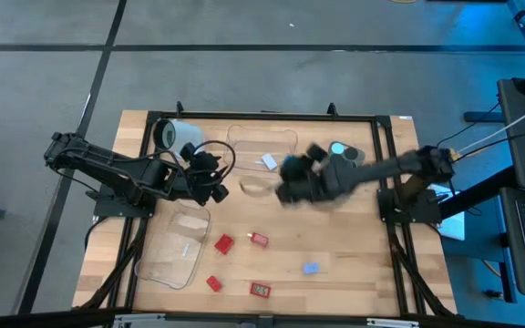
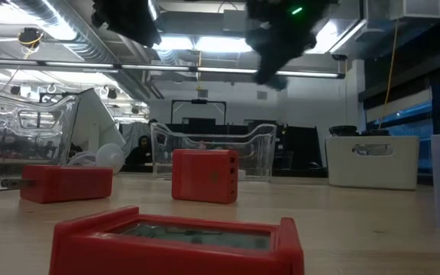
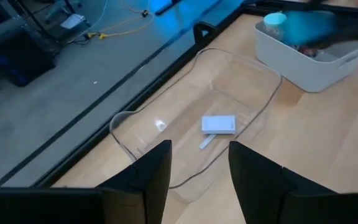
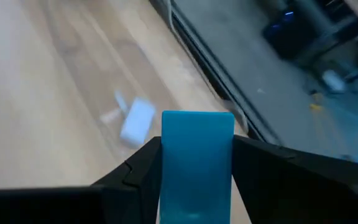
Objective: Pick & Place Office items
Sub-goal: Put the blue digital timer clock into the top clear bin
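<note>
My right gripper [image 1: 290,185] hangs above the table's middle, next to the far clear tray [image 1: 285,138], and is shut on a blue block [image 4: 196,174]. My left gripper [image 1: 215,179] is open and empty, raised left of that tray; in its wrist view the fingers [image 3: 157,168] stand apart above the tray [image 3: 129,134]. A pale lavender piece [image 3: 219,124] lies flat on the tray's floor and also shows in the high view [image 1: 269,162]. Several red blocks [image 1: 223,243] [image 1: 259,240] [image 1: 261,290] and a small blue piece [image 1: 311,268] lie on the near part of the table. My right gripper pinches the blue block between its two fingers, one on each of two opposite sides [image 4: 165,155]. The block is lifted clear of the table, and its lower end [image 4: 197,118] sticks out past the fingertips.
A white mug [image 1: 169,135] lies at the far left. A grey tub [image 1: 346,153] with a teal item stands right of the far tray. A second clear tray [image 1: 173,248] lies near left. In the low view, red blocks [image 2: 203,176] [image 2: 66,183] stand in the foreground.
</note>
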Controlling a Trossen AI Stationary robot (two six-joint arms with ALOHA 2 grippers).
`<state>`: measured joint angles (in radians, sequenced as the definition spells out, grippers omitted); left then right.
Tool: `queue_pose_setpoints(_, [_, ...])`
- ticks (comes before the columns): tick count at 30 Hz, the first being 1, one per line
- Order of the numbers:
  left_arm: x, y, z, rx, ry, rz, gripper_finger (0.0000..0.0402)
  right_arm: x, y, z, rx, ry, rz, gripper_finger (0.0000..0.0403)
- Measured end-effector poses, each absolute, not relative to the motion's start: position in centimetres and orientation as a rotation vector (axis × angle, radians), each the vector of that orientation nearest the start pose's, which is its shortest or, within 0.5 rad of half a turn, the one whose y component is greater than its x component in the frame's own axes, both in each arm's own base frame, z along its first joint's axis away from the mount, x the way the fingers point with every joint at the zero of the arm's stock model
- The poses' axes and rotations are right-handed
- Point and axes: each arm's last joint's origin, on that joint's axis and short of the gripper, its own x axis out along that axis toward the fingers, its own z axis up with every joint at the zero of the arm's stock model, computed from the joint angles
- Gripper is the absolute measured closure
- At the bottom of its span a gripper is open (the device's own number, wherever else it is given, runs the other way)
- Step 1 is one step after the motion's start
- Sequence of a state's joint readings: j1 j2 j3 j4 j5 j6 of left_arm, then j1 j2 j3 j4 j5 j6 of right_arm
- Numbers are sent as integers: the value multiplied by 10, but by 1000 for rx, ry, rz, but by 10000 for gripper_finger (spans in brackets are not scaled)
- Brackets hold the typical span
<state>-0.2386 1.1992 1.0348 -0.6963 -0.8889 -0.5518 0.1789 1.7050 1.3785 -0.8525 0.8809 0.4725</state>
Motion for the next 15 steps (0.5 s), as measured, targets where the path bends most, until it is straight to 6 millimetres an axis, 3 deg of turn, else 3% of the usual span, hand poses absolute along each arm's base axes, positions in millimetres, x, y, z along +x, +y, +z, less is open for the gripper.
queue_pose_setpoints(5, [230, -37, 303, -85, 582, 686, 245, 368, -28, 274, -61, 751, -681, 248])
queue_pose_setpoints(9, [228, -45, 302, -93, 625, 586, 245, 377, -69, 280, 76, 637, -626, 248])
queue_pose_setpoints(12, [227, -50, 302, -86, 636, 550, 245, 383, -88, 269, 227, 599, -606, 248])
queue_pose_setpoints(15, [224, -54, 302, -72, 640, 530, 245, 396, -92, 252, 303, 564, -624, 248])
